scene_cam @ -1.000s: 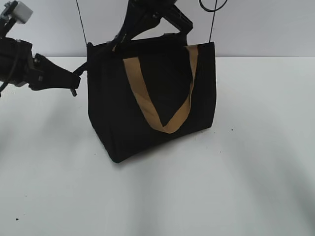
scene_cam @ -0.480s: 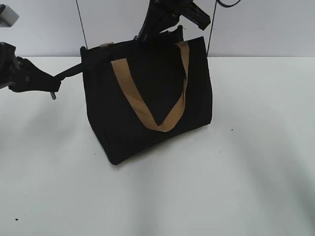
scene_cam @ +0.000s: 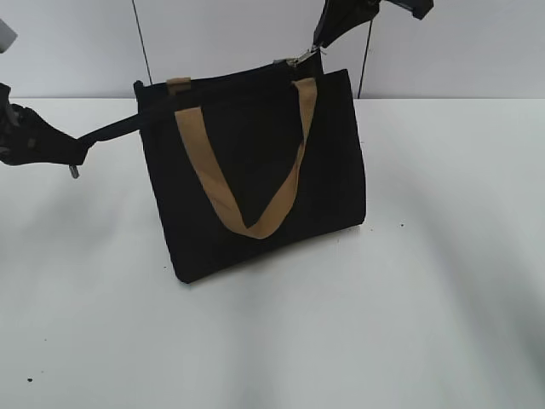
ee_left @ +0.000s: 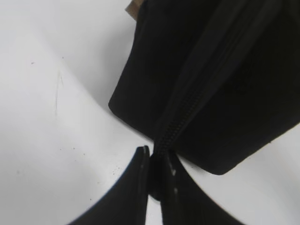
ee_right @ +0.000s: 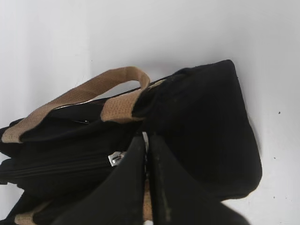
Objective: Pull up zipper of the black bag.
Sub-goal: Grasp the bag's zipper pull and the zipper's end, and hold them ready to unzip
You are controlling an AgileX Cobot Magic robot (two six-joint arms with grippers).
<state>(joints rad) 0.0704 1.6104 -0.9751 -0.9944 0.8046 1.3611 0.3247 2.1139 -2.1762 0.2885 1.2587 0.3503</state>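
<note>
Here the black bag (scene_cam: 255, 170) stands upright on the white table (scene_cam: 383, 324), a little left of the middle in the exterior view. It is a boxy fabric tote, and its lower left corner points toward the camera. One tan handle (scene_cam: 243, 170) hangs down over the front face in a V shape; a small piece of the second handle (scene_cam: 178, 84) shows at the top rim on the left. The zipper (ee_left: 201, 93) runs as a thin dark line along the top of the bag, and in the left wrist view its teeth are visible. A small silver pull tab (scene_cam: 300, 59) sits near the right end of the rim.

The left gripper (scene_cam: 75, 152) comes in low from the left edge of the exterior view. Its fingers are pressed together on a thin black strip of fabric at the end of the zipper line, and this strip is stretched tight between gripper and bag. The right gripper (scene_cam: 319, 43) reaches down from the top right, above the bag. Its fingers are closed together at the silver pull tab, seen also in the right wrist view (ee_right: 116, 158).
</note>
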